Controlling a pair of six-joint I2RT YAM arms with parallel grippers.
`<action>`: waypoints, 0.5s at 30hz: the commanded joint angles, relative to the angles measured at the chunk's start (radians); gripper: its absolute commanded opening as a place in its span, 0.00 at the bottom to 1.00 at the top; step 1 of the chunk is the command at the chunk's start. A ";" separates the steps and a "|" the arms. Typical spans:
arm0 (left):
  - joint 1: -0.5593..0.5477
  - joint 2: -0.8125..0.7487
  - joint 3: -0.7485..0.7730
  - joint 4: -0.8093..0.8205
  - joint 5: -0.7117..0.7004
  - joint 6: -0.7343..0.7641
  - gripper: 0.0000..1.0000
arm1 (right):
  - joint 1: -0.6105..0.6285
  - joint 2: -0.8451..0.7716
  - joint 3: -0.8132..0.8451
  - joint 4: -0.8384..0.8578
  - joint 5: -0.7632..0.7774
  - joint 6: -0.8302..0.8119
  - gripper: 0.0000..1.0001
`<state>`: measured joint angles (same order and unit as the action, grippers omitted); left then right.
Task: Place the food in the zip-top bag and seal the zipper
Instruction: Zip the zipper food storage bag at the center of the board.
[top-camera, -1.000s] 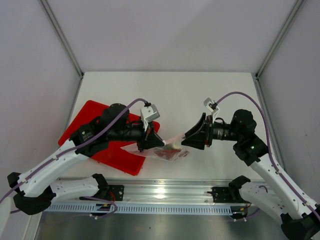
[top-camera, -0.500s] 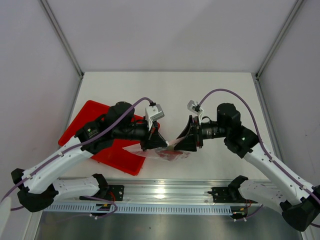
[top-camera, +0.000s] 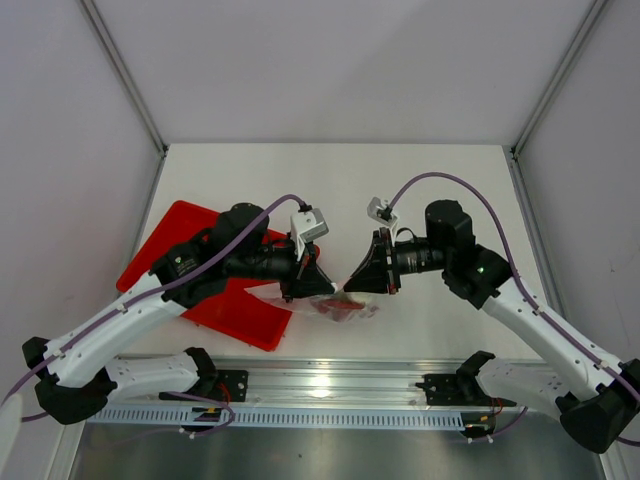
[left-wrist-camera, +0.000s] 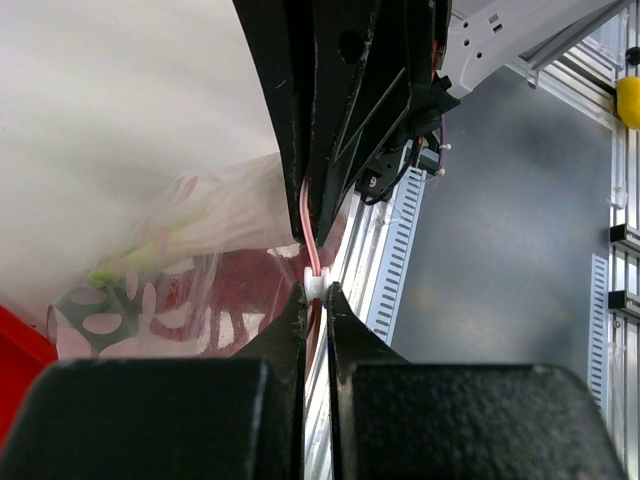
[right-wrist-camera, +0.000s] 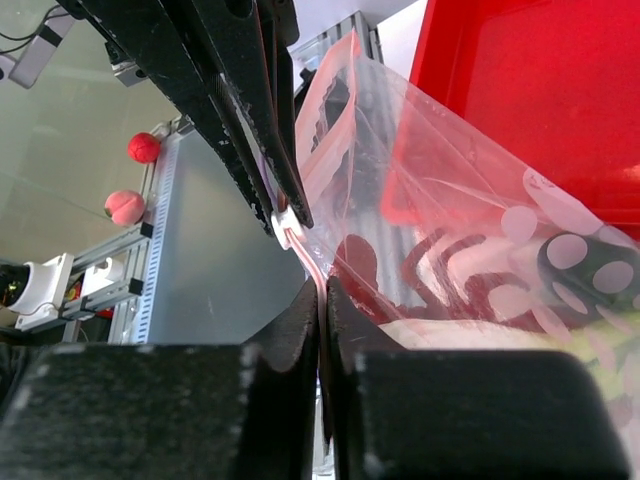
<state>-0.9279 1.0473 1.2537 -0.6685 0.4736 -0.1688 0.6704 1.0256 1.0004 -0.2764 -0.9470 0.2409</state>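
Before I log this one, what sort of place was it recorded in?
Most likely a lab robot test cell: a white table boxed in by plain grey wall panels, with an aluminium mounting rail along its near edge.

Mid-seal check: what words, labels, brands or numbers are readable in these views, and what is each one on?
No readable text in any view.
Bag: printed dots and shapes only, no letters.
Zipper: plain pink strip, no lettering.
Left arm, right arm: one small green spot each, too small to read as anything.
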 joint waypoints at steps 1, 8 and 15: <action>0.006 -0.007 0.032 0.037 0.011 -0.021 0.01 | 0.003 0.002 0.041 -0.024 0.056 -0.046 0.03; 0.006 -0.013 0.041 0.026 -0.004 -0.018 0.01 | 0.003 -0.032 0.046 -0.081 0.235 -0.057 0.00; 0.006 -0.027 0.038 0.015 -0.032 -0.020 0.01 | -0.031 -0.094 0.052 -0.168 0.517 -0.040 0.00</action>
<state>-0.9237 1.0477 1.2537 -0.6598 0.4187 -0.1684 0.6800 0.9550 1.0145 -0.3843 -0.6552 0.2234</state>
